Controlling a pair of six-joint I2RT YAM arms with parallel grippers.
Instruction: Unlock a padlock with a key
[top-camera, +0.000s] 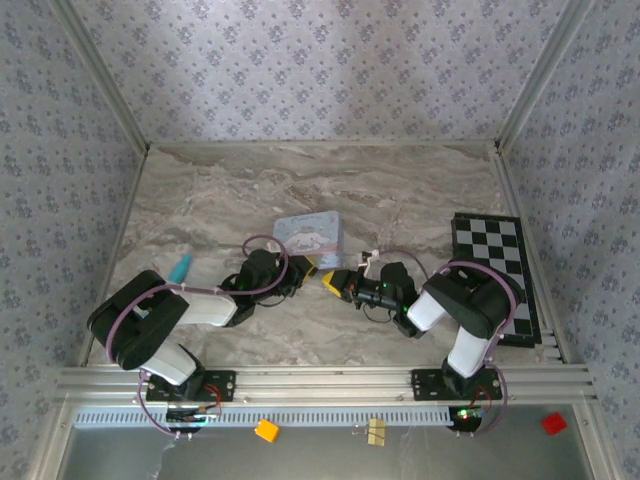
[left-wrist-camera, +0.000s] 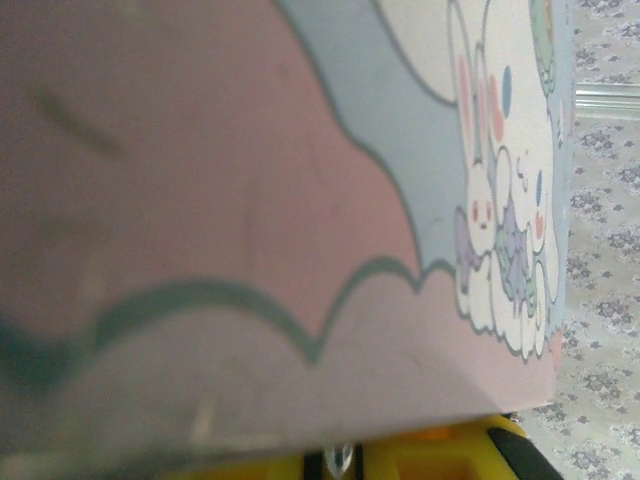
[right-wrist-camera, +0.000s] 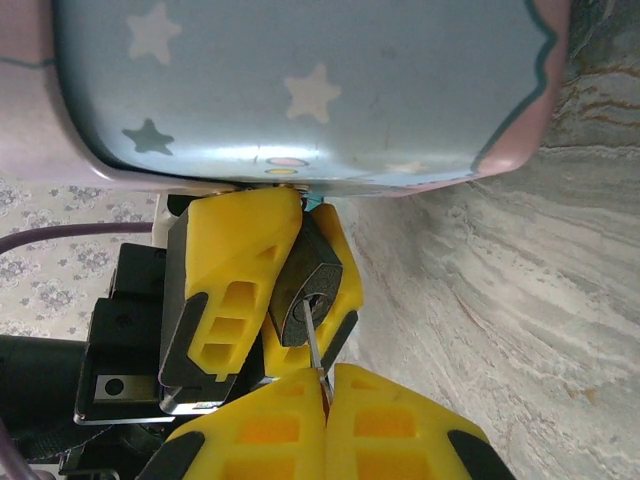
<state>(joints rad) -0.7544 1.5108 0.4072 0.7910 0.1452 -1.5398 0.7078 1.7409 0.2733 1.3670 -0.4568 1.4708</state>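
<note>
The dark padlock (right-wrist-camera: 312, 285) is pinched between the yellow fingers of my left gripper (right-wrist-camera: 310, 215), its keyhole facing the right wrist camera. My right gripper (right-wrist-camera: 325, 372) is shut on the key; its thin silver blade (right-wrist-camera: 313, 338) runs from between the fingertips into the keyhole, and its head is hidden between the fingers. From above, the left gripper (top-camera: 303, 270) and right gripper (top-camera: 331, 281) meet tip to tip just in front of the light-blue tin (top-camera: 307, 238). In the left wrist view the left gripper (left-wrist-camera: 340, 465) holds a silver sliver, close under the tin's side (left-wrist-camera: 300, 200).
A folded chessboard (top-camera: 497, 272) lies at the right edge of the marble table. A teal object (top-camera: 180, 267) rests by the left arm. On the tray below the rail lie an orange cube (top-camera: 266, 430), a beige block (top-camera: 376, 430) and a red block (top-camera: 553, 422). Patterned walls close three sides.
</note>
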